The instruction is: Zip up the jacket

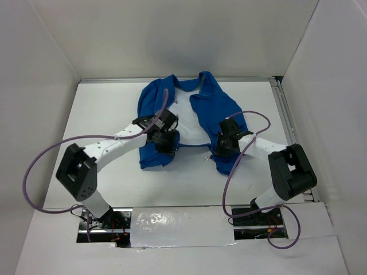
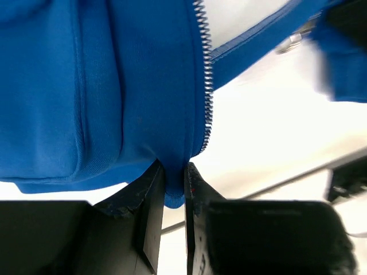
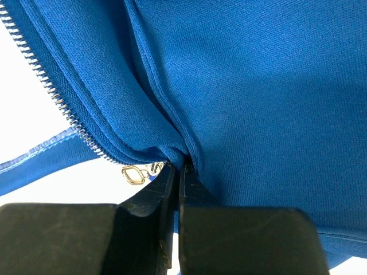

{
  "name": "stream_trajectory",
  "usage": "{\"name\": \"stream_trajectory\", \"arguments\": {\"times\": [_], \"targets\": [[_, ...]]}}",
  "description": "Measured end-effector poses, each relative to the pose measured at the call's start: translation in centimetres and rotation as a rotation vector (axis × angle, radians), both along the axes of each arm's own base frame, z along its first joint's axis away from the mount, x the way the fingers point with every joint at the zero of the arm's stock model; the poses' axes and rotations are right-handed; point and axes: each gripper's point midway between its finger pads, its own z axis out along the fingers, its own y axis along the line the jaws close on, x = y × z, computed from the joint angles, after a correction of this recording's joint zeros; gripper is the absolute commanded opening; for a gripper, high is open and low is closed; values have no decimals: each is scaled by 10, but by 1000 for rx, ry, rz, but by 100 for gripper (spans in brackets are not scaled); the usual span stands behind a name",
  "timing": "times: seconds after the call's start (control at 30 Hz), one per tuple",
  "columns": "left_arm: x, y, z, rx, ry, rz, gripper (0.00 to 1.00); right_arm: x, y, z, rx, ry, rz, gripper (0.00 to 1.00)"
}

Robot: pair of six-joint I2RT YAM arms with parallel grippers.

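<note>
Top view: jacket (image 1: 218, 106) lies on the far half of the white table (image 1: 97, 114). It is unzipped, front panels spread, white lining showing between them. Left gripper (image 1: 167, 144) is at the near hem of the left panel, right gripper (image 1: 221, 149) at the near hem of the right panel. Wrist bodies hide both finger gaps here. Bare table left of the jacket and in the strip between hem and arm bases. White walls (image 1: 172, 34) box in the left, far and right sides. The right panel is near the right table edge.

Left wrist: fingers (image 2: 150, 197) almost together, clamped on a fold of blue hem. Zipper teeth (image 2: 205, 74) end just beside the grip and are cut off at the top. Top right is blurred: a small silver part beside some blue cloth, can't identify.

Right wrist: fingers (image 3: 163, 189) pressed nearly closed on a bunched fold of the blue fabric. Silver zipper pull (image 3: 136, 173) sits just left of the fingertips. Whether it's touching them, can't tell. The teeth run up-left out of frame.
</note>
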Motion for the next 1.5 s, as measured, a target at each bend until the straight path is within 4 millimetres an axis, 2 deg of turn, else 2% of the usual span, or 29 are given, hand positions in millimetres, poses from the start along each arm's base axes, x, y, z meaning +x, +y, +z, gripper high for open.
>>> {"name": "stream_trajectory", "arguments": {"times": [0.23,0.47,0.57,0.8,0.87,0.9,0.97,1.07,1.3,1.37,1.4,1.47,1.5], "targets": [[15,20,60,-123,-136,47,15,1,-2,-2,14,12,-23,0],[26,73,99,-157,-227,200,19,2,-3,-2,73,40,-45,0],[26,84,105,-175,-240,230,21,2,-2,-2,75,40,-44,0],[28,101,103,-187,-212,281,22,2,-2,-2,75,41,-44,0],[30,108,102,-187,-200,305,24,2,-2,-3,77,41,-43,0],[31,111,103,-192,-195,319,29,2,-2,-3,78,42,-43,0],[34,121,105,-212,-187,362,27,3,0,-3,82,43,-43,0],[40,141,114,-242,-201,433,28,3,0,-3,83,42,-42,0],[46,203,154,-305,-332,627,32,5,1,-4,82,50,-45,0],[45,214,164,-317,-363,657,33,6,2,-4,82,53,-43,0],[45,216,167,-327,-374,663,32,7,2,-4,81,53,-43,0],[44,217,171,-345,-381,659,23,7,2,-4,81,54,-43,0],[44,216,172,-354,-384,652,5,7,3,-4,81,54,-42,0]]}}
